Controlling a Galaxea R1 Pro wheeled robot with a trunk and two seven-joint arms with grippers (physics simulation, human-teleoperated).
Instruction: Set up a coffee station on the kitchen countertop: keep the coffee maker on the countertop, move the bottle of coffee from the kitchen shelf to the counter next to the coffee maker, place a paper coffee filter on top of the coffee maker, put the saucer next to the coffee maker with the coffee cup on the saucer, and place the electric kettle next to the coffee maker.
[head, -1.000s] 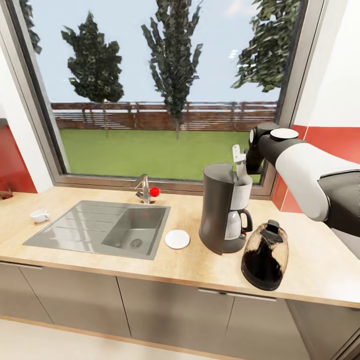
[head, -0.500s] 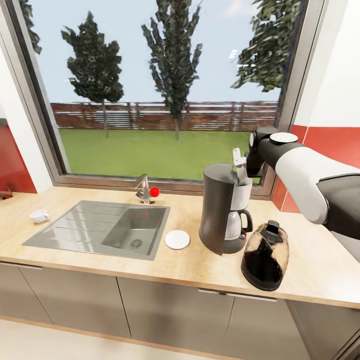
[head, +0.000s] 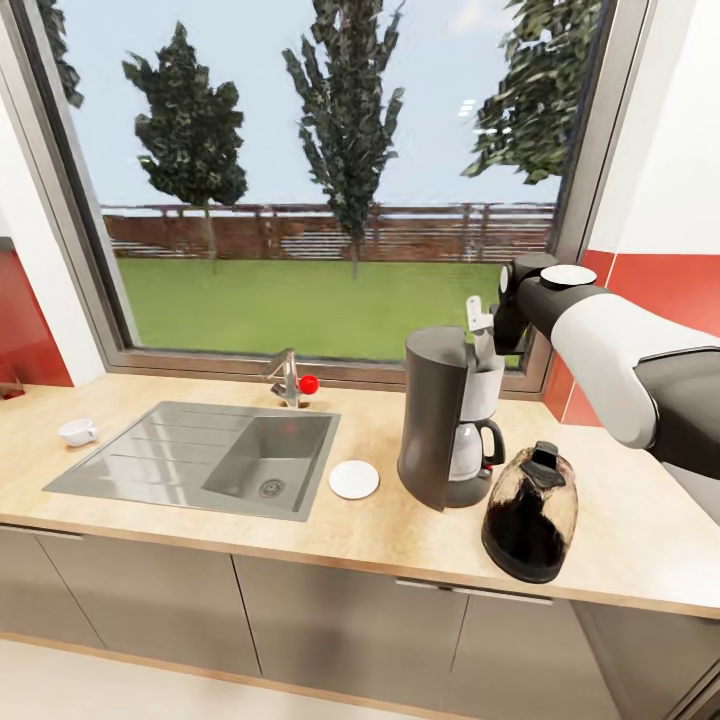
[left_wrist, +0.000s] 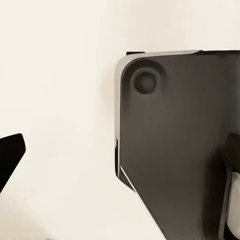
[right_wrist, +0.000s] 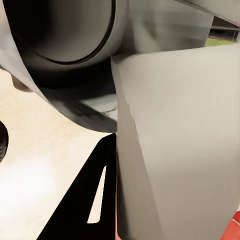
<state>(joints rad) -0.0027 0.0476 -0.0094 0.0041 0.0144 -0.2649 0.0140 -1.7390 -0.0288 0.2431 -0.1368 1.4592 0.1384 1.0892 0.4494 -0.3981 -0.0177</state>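
Paper coffee filter (head: 487, 372) held by right pincer (head: 481, 328) above coffee maker (head: 447, 420).

right arm (head: 610, 350): white shell | black joints | white round cap

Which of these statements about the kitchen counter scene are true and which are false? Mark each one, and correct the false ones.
1. The coffee cup sits on the saucer. False: the cup stands alone left of the sink, and the saucer lies bare to the right of it.
2. The electric kettle stands on the countertop right of the coffee maker. True.
3. The right gripper is at the top of the coffee maker. True.
4. The faucet has a blue knob. False: the knob is red.
5. The saucer lies between the sink and the coffee maker. True.
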